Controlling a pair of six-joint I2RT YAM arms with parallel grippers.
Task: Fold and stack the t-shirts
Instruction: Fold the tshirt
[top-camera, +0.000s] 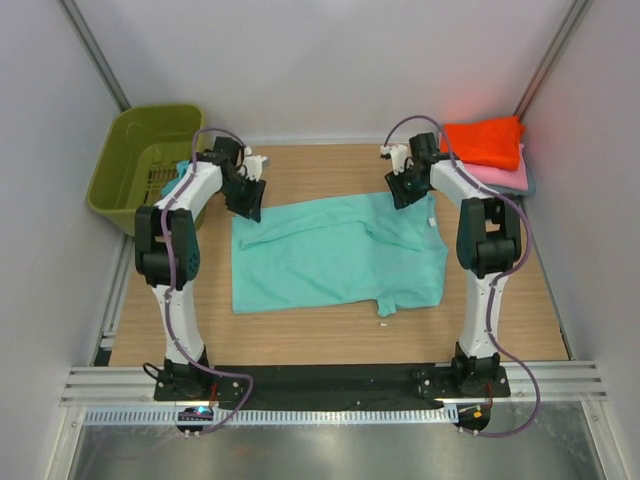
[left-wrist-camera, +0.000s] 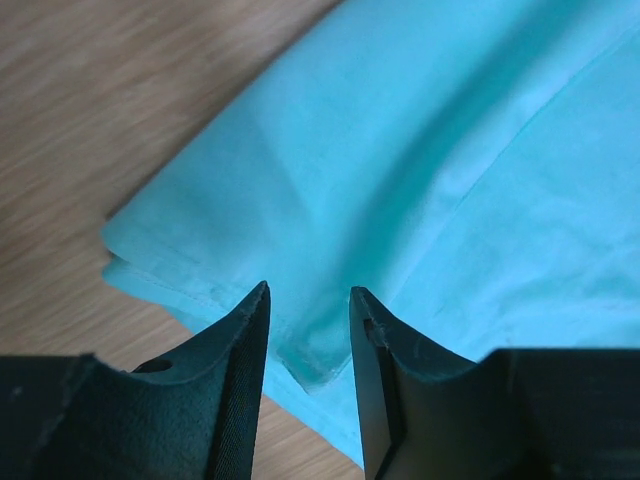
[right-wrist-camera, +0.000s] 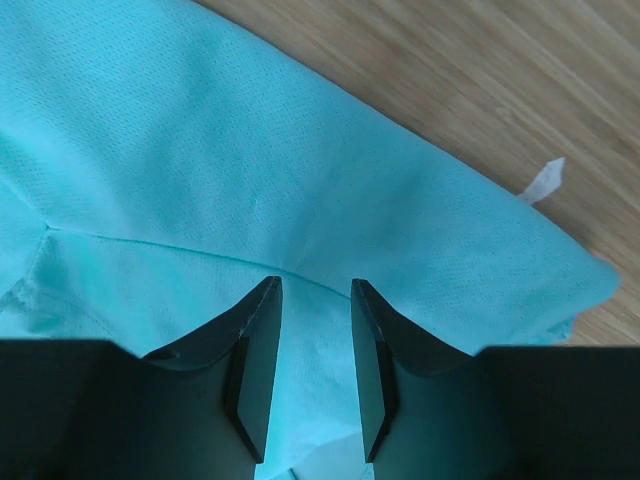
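Two arms reach over a wooden table (top-camera: 300, 330) in the overhead view, and a teal t-shirt (top-camera: 330, 262) lies spread at its middle, partly folded, with a sleeve poking toward the near edge. The left gripper (top-camera: 247, 200) hangs over the shirt's far left corner and the right gripper (top-camera: 405, 188) over its far right corner. From here the black fingers blur together and their gap cannot be read. At the far right, a folded orange t-shirt (top-camera: 485, 142) sits on a pink t-shirt (top-camera: 508, 178). A sliver of grey-blue cloth (top-camera: 528, 186) shows beneath, too little to identify. An olive-green basket (top-camera: 130, 150) stands at the far left. Some teal cloth (top-camera: 180, 172) lies at its rim, mostly hidden behind the left arm.

Left wrist view: the left gripper (left-wrist-camera: 310, 290) has its jaws a little apart, a narrow gap between them. A layered corner of the teal t-shirt (left-wrist-camera: 420, 180) lies under that gap, not pinched. How many layers are there is hard to tell, and the shirt runs out of frame to the right.

Right wrist view: the right gripper (right-wrist-camera: 316, 282) is likewise narrowly parted, holding nothing, above the teal t-shirt (right-wrist-camera: 250, 150) where a seam crosses. A small white tag (right-wrist-camera: 545, 180) juts from the shirt's edge onto the wood. The cloth is cut off at left.
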